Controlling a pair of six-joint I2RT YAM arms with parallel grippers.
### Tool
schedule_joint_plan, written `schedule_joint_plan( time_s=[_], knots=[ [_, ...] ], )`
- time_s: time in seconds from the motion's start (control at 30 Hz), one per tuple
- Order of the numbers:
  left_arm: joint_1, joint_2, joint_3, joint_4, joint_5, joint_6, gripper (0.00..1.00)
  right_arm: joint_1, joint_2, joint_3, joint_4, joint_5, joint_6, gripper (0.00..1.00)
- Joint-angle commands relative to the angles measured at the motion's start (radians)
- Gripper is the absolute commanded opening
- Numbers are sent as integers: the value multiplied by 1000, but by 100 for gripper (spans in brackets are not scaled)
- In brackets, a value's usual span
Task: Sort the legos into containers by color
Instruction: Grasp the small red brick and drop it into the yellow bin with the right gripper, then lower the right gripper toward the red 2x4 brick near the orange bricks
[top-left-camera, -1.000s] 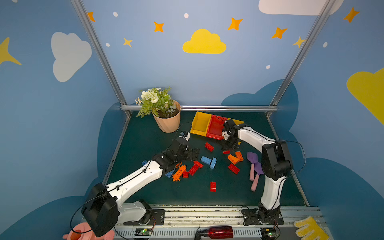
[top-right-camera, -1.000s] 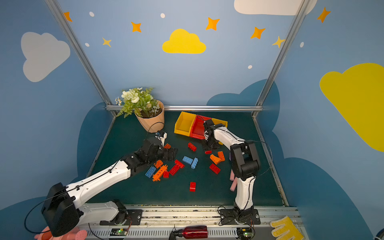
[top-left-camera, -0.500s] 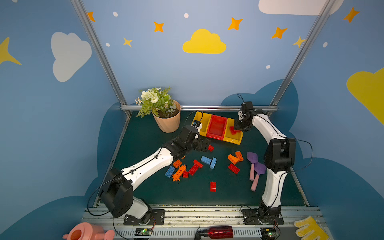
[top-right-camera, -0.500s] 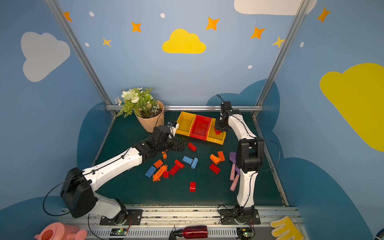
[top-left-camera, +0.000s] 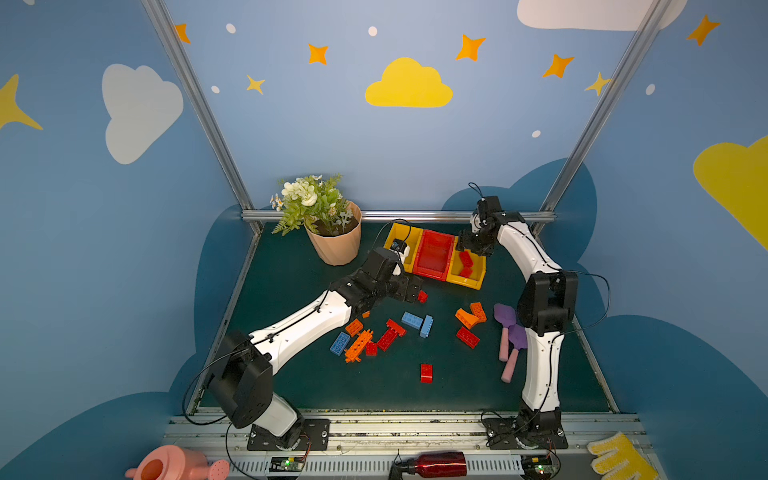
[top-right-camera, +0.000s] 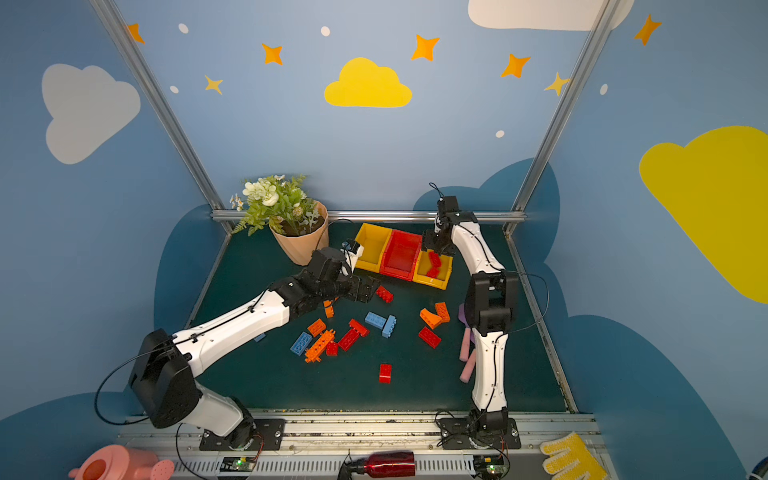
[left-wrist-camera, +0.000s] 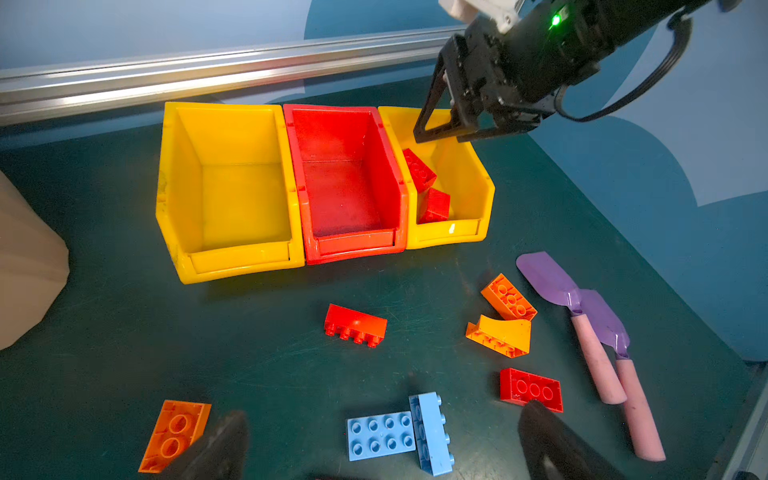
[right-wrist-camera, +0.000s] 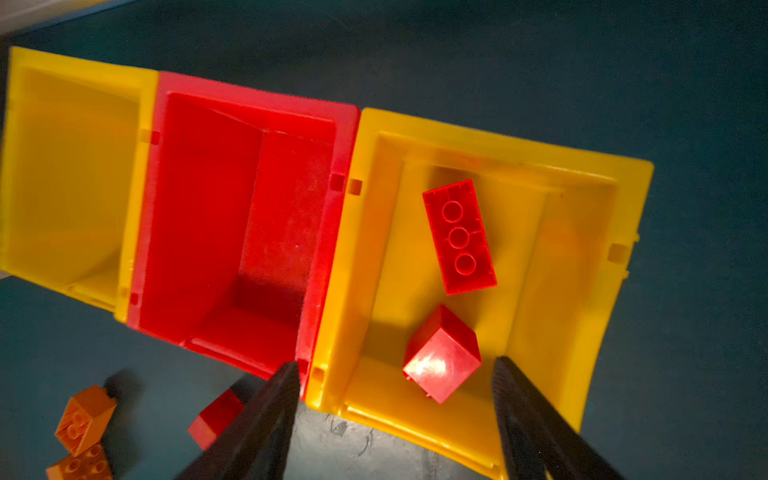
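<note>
Bare mat (top-left-camera: 374, 390) in front; flower pot (top-left-camera: 336, 245) near the containers (top-left-camera: 432, 273).

Containers (left-wrist-camera: 232, 257): glossy moulded plastic, floors scuffed. Legos (left-wrist-camera: 355, 326): shiny hard plastic. Tabletop (left-wrist-camera: 124, 374): matt dk-green, scratched. Back rail (left-wrist-camera: 208, 79): brushed metal. Trowel handles (left-wrist-camera: 598, 361): matt pink, foam-like.

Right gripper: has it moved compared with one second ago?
Yes. The right gripper moved toward the back rail: from in front of the right yellow bin to above it.
</note>
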Motion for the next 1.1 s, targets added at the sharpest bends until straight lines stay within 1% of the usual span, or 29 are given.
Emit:
schedule_joint_plan(
  time_s=[0.0, 0.13, 0.23, 0.37, 0.57, 0.73, 0.87, 1.07],
  knots=[
    [-1, 21, 11, 32, 10, 6, 100, 3, -104, -22, -64, -37, 7, 71],
    [-1, 46, 28, 40, 68, -14, 100, 17, -233, -204, -30, -45, 25, 72],
    [-4, 61, 37, 40, 95, -59, 100, 27, -340, -362, 5, -49, 35, 72],
    [-19, 64, 18, 55, 99, -97, 100, 47, -472, -546, 22, -53, 41, 73],
    [-52, 45, -25, 58, 65, -118, 100, 69, -600, -721, 25, -43, 44, 74],
    [-59, 8, -80, 80, 32, -147, 100, 74, -628, -766, 21, -58, 41, 74],
    [-62, -23, -111, 79, -5, -154, 100, 80, -603, -741, 10, -80, 33, 74],
    [-63, -83, -157, 63, -50, -161, 100, 103, -581, -719, 3, -82, 35, 74]
  ],
)
